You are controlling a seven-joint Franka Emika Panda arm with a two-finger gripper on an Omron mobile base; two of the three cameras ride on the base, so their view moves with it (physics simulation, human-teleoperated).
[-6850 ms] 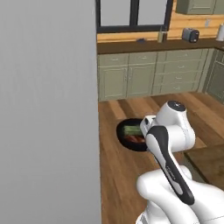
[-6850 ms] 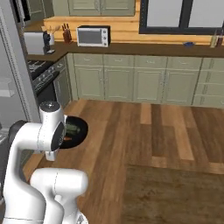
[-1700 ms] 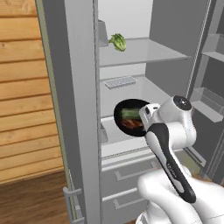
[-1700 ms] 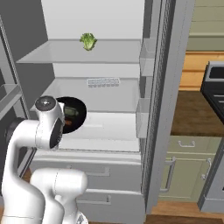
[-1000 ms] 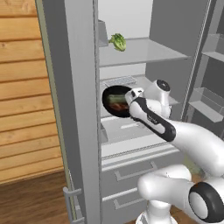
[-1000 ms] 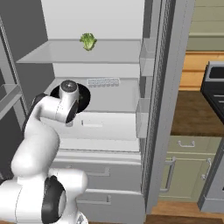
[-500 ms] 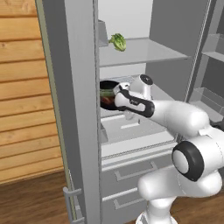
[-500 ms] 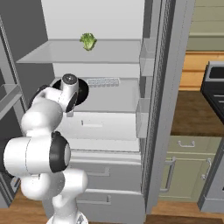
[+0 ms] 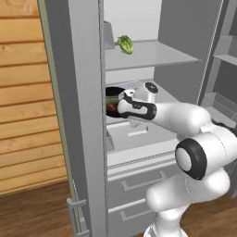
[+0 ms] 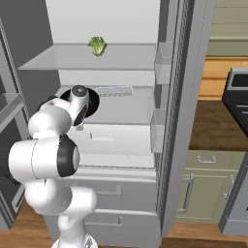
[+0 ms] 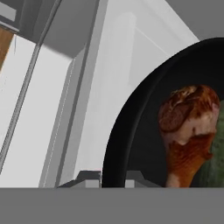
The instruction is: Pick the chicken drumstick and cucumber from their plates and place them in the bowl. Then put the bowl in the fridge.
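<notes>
Change: since half a second ago you have pushed the arm further into the fridge point(image 9: 185, 51); the bowl point(image 9: 112, 99) now sits deeper over the middle shelf point(image 9: 139, 132), partly behind the fridge's front edge in the left base view. The base has not moved.
Gripper: your gripper point(image 11: 113, 177) is clamped on the bowl's rim; in the hand view the two fingertips point(image 11: 89, 177) stand one on each side of the black edge.
Bowl: held above the middle shelf at its left side, below the upper shelf point(image 10: 87, 58). In the right base view its dark edge point(image 10: 94, 102) shows just past the wrist. You cannot tell from these views whether it touches the shelf.
Drumstick: the drumstick point(image 11: 188, 131) lies inside the bowl, just beyond the fingertips and to their right in the hand view, thick end away from the gripper.
Cucumber: the cucumber point(image 11: 214, 168) is a dark green patch in the bowl, touching the drumstick on its far right side and mostly cut off by the picture edge.
Lettuce: a leafy green lettuce point(image 10: 98, 45) sits on the upper shelf, well above the bowl.
Tray: a pale tray point(image 10: 115, 90) lies at the back of the middle shelf, to the right of the bowl.
</notes>
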